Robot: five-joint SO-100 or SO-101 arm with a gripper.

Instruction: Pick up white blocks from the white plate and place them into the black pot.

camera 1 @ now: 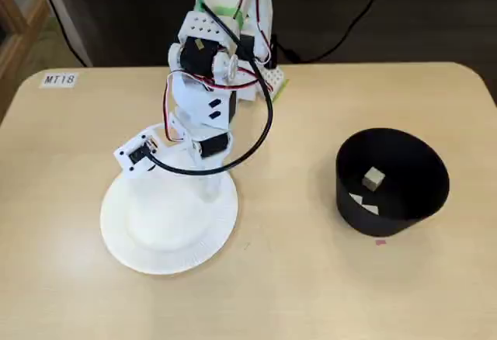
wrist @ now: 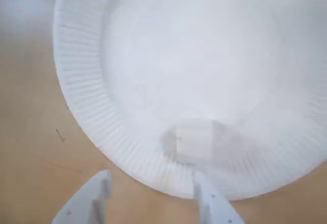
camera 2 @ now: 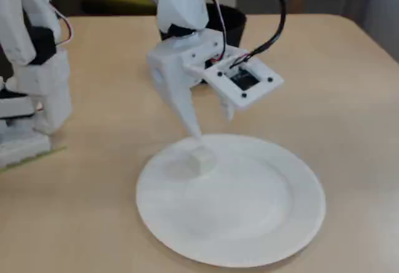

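White blocks [wrist: 194,141] are down to one on the white plate [wrist: 82,86], lying just inside the ribbed rim nearest the arm's base. The gripper [wrist: 153,196] hangs over that rim with jaws spread, apparently lining up a grasp. Across the table [camera 1: 311,293], near its right edge, the black pot [camera 1: 392,181] already holds three cubes, presumably delivered.

Round white paper plate [camera 1: 167,223] w/ ribbed rim is sitting on the light wooden table [camera 1: 311,293], left side in a fixed view; matte black cylindrical pot [camera 1: 392,181] is sitting well apart to its right. One small cream cube [wrist: 194,141] is lying on the plate near its rim, three more small cream cubes [camera 1: 374,178] in the pot. White two-finger gripper [wrist: 153,196] is hanging over the plate edge, just beside the plate's cube.
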